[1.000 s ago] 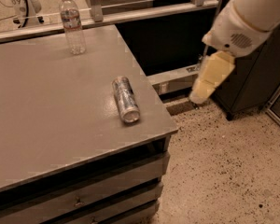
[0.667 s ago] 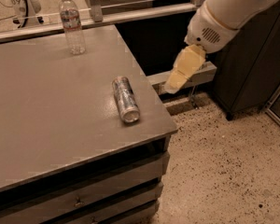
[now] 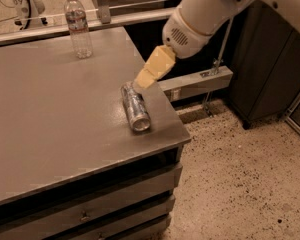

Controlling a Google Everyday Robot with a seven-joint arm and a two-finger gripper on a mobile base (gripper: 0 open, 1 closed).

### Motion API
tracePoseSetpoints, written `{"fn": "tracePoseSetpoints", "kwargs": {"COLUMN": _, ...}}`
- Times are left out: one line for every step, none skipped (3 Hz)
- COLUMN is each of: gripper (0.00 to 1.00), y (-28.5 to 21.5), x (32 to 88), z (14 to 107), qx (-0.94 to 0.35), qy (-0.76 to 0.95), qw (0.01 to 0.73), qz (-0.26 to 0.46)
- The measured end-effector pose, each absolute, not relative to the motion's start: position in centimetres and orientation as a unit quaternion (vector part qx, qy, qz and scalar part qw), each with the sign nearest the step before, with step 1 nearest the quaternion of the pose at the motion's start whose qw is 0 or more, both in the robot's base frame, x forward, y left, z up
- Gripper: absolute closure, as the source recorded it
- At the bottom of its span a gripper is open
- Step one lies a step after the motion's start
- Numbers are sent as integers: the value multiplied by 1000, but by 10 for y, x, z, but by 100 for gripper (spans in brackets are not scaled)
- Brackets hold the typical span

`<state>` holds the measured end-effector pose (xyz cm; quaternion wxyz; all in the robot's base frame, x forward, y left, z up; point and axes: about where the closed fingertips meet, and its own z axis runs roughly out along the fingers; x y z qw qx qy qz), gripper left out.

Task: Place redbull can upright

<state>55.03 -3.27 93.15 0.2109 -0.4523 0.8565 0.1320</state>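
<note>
The redbull can (image 3: 135,107) lies on its side near the right edge of the grey table (image 3: 50,119), one shiny silver end facing the front. My gripper (image 3: 143,79), cream-coloured, hangs from the white arm (image 3: 200,14) and sits just above the far end of the can, right by the table's right edge.
A clear plastic water bottle (image 3: 78,26) with a white cap stands upright at the back of the table. Drawers (image 3: 115,204) run below the tabletop. A dark cabinet (image 3: 270,59) stands to the right on the speckled floor (image 3: 240,184). A rail (image 3: 55,24) runs behind the table.
My arm has swung left and down from beside the table to over its right edge, bringing the gripper close to the can's far end. The can and bottle have not moved.
</note>
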Motion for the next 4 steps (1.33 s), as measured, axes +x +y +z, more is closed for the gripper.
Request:
{"fn": "tracePoseSetpoints", "kwargs": {"gripper": 0, "y": 8, "x": 544, "z": 926, "qx": -433, "qy": 873, "qw": 200, "qz": 102}}
{"fn": "tracePoseSetpoints", "kwargs": {"gripper": 0, "y": 49, "x": 540, "z": 903, "qx": -417, "qy": 888, "qw": 183, "qz": 63}}
{"fn": "tracePoseSetpoints", "kwargs": {"gripper": 0, "y": 59, "x": 546, "z": 882, "qx": -382, "qy": 909, "qw": 168, "qz": 20}}
{"fn": "tracePoseSetpoints", "kwargs": {"gripper": 0, "y": 52, "x": 549, "z": 868, "qx": -338, "qy": 928, "qw": 157, "qz": -16}}
